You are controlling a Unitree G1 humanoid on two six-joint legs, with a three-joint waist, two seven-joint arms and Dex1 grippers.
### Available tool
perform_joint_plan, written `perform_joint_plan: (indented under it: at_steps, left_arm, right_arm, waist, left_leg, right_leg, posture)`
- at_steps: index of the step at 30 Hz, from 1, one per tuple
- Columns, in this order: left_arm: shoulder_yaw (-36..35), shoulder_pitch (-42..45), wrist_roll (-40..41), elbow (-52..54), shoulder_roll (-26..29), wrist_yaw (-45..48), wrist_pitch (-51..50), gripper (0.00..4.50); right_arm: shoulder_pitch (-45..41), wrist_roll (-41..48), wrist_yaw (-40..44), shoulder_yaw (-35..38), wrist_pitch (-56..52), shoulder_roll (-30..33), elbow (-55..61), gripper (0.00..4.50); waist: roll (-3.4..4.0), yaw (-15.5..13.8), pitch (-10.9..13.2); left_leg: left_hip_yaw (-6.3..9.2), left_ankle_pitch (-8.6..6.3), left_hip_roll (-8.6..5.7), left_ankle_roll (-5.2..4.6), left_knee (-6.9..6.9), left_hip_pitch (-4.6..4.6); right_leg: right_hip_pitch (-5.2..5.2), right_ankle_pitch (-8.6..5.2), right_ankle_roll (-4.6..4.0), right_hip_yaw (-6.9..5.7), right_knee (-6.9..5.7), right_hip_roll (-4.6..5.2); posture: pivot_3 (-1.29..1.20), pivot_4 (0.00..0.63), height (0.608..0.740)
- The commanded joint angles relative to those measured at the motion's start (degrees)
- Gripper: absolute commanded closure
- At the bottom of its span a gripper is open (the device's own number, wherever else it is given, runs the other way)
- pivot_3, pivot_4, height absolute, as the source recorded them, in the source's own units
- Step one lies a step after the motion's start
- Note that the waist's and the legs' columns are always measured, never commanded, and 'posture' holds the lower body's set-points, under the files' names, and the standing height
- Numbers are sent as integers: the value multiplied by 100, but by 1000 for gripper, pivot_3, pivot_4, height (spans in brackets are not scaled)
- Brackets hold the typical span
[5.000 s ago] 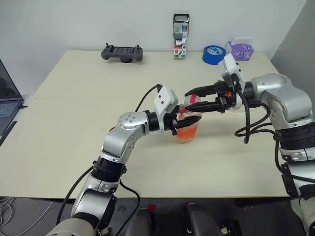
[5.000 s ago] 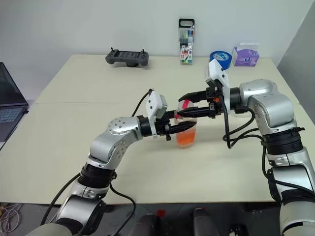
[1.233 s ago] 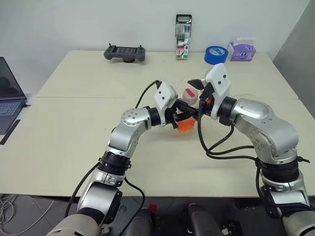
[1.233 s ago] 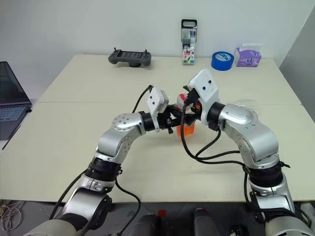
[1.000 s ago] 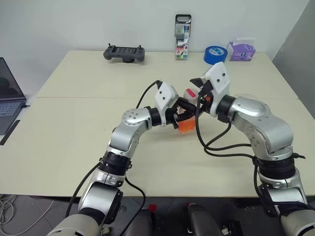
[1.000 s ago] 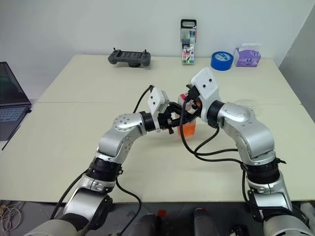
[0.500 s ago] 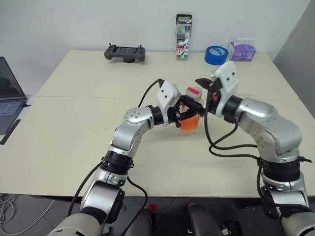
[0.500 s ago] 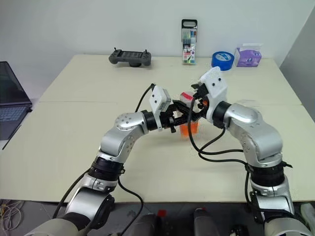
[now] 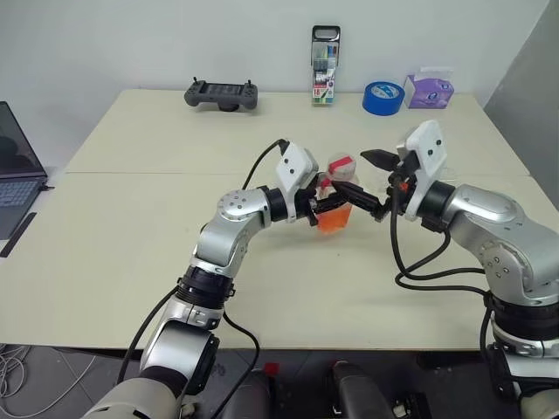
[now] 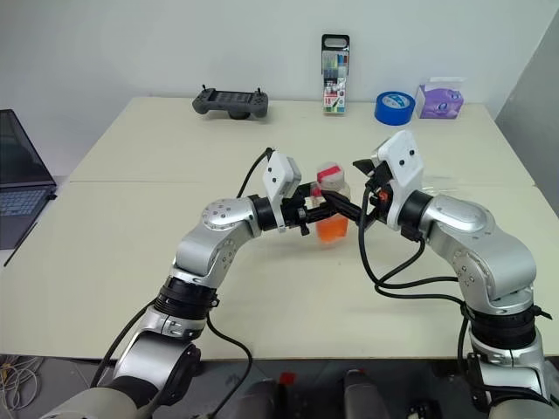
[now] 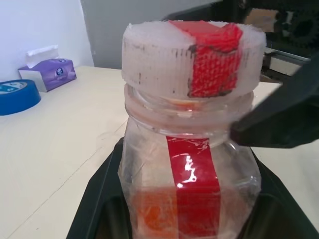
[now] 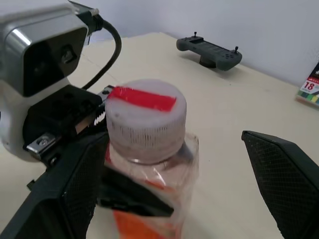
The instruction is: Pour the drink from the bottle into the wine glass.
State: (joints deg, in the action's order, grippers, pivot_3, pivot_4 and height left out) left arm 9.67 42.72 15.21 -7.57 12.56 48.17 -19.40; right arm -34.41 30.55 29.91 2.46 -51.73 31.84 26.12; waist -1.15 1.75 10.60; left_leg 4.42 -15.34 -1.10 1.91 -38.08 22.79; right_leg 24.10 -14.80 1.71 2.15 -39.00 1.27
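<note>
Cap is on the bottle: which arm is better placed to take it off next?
Probably the right. The left claw is shut on the bottle, keeping it upright, while the right claw is open with its fingers on either side of the cap.

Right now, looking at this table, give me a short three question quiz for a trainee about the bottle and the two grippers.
1. True or false: the cap is off the bottle.
2. Which gripper is shut on the bottle? A) the left gripper B) the right gripper C) neither
3. Fill in: the drink in the bottle is ____ in colour.

Key: 1. False, the cap sits on the neck. 2. A, the left grips the body, while the right is open with its fingers either side of the cap. 3. Orange.
</note>
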Motion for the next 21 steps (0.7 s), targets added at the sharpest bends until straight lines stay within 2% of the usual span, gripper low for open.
perform_joint_plan:
  at_steps: [1,14,17,21]
  left_arm:
    - [-91,162,46,110,-14,10,164,2667]
    - [-78,139,43,127,-33,-13,168,2667]
    - [-75,120,42,143,-31,-12,164,2667]
    - [-71,83,40,182,-4,-5,146,2667]
  right_arm:
    - [-39,225,84,169,-47,90,336,0]
    - [-344,567,-862,220,-547,-813,312,0]
    - [-361,607,-872,284,-569,-776,325,627]
    - [-423,646,-897,322,-576,-732,318,2033]
  waist:
    - [0,0,0]
    - [0,-1,0]
    - [0,-1,0]
    - [0,2,0]
  left_leg:
    - [1,0,0,0,0,0]
    - [2,1,1,0,0,1]
    - [1,0,0,0,0,1]
    - [2,0,1,0,0,0]
  right_leg:
    - [0,0,0,-1,0,0]
    - [0,0,0,1,0,1]
    - [0,0,0,0,0,1]
    - [1,0,0,0,0,0]
  posture:
    - [0,150,740]
    - [0,150,740]
    - [0,150,740]
    - [0,150,740]
